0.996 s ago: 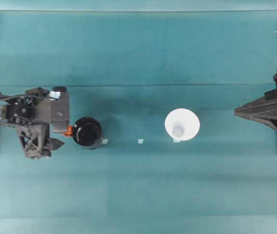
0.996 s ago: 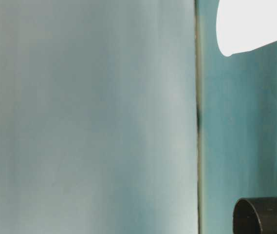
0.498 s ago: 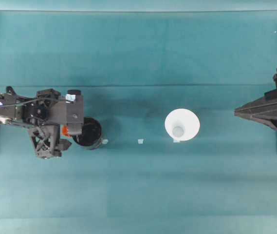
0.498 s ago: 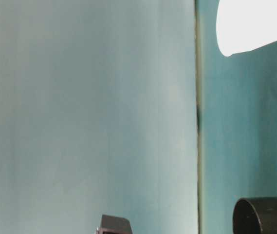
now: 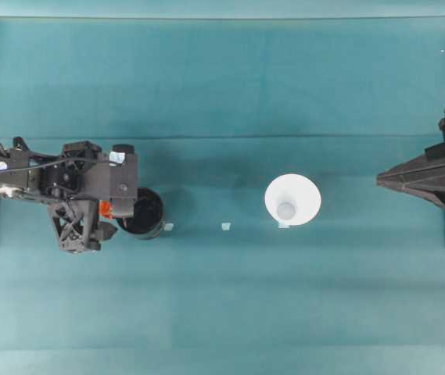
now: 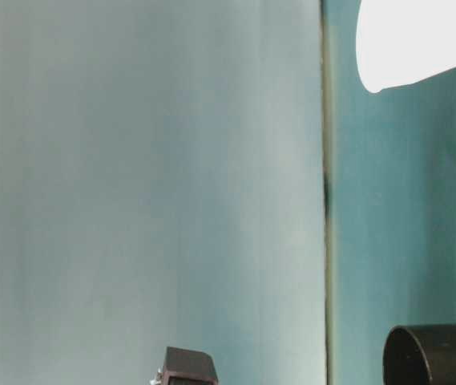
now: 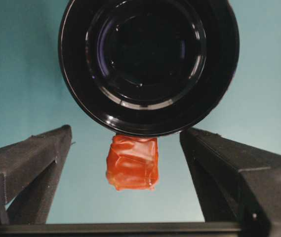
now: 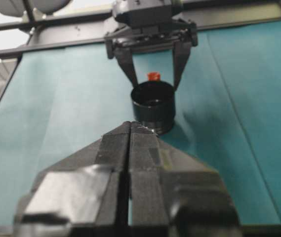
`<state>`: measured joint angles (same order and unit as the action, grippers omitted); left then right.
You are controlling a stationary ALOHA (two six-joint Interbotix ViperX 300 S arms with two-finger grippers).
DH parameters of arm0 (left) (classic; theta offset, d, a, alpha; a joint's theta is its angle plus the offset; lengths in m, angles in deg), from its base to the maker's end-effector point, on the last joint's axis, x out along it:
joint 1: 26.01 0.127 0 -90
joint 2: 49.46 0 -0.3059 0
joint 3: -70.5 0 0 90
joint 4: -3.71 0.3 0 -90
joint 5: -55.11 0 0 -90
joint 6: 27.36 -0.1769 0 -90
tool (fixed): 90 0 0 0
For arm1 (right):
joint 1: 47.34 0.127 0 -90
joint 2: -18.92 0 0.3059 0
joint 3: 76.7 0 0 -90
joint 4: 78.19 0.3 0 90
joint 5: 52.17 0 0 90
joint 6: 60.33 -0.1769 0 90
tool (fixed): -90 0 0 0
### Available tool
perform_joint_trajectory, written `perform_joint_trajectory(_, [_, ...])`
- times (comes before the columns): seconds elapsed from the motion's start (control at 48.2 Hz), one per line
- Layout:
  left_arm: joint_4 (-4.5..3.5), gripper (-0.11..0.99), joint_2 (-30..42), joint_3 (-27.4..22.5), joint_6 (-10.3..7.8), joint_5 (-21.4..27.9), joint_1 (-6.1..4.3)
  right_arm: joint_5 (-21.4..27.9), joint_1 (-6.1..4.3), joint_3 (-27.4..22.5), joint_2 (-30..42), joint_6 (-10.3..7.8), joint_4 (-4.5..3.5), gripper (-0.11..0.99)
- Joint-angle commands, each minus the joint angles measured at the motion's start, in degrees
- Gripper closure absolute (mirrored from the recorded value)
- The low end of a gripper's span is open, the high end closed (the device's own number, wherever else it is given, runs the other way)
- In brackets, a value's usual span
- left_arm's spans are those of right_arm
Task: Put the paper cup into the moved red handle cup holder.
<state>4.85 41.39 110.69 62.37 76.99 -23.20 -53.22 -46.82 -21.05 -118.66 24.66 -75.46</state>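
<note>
The red handle cup holder (image 5: 145, 212) is a glossy black round cup standing upright at the left of the table, with its orange-red handle tab (image 5: 105, 208) pointing left. My left gripper (image 5: 111, 209) is open. In the left wrist view its fingers (image 7: 29, 165) stand on either side of the handle tab (image 7: 132, 162) without touching it, and the holder (image 7: 147, 64) lies just beyond. The paper cup (image 5: 292, 200) stands upright, white, right of the middle. My right gripper (image 5: 386, 180) is shut and empty at the far right. Its tips (image 8: 130, 129) point toward the holder (image 8: 153, 106).
Small bits of pale tape (image 5: 225, 226) lie on the teal cloth between holder and cup. In the table-level view the paper cup (image 6: 412, 40), the holder (image 6: 436, 357) and a dark part of the left arm (image 6: 189, 367) show. Black frame rails run along both table sides.
My left gripper has moved right toward the holder, and its open fingers now straddle the handle tab. The holder, the paper cup and the right arm have stayed put.
</note>
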Motion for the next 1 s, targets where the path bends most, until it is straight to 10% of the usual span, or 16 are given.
perform_joint_trajectory(0.0, [0.09, -0.08, -0.2, -0.8, 0.18, -0.2, 0.0, -0.3, 0.0, -1.0, 0.6, -0.53, 0.26, 0.99])
perform_joint_trajectory(0.145, [0.0, 0.05, -0.2, -0.9, 0.18, -0.2, -0.35, -0.3, 0.0, -1.0, 0.5, -0.53, 0.26, 0.99])
perform_joint_trajectory(0.353, [0.09, 0.61, -0.2, -1.0, -0.18, -0.2, -1.76, -0.3, 0.09, -1.0, 0.5, -0.62, 0.26, 0.99])
perform_joint_trajectory(0.975, [0.09, 0.61, -3.4, -5.1, -0.26, 4.7, -1.76, -0.3, 0.0, -1.0, 0.5, -0.53, 0.26, 0.99])
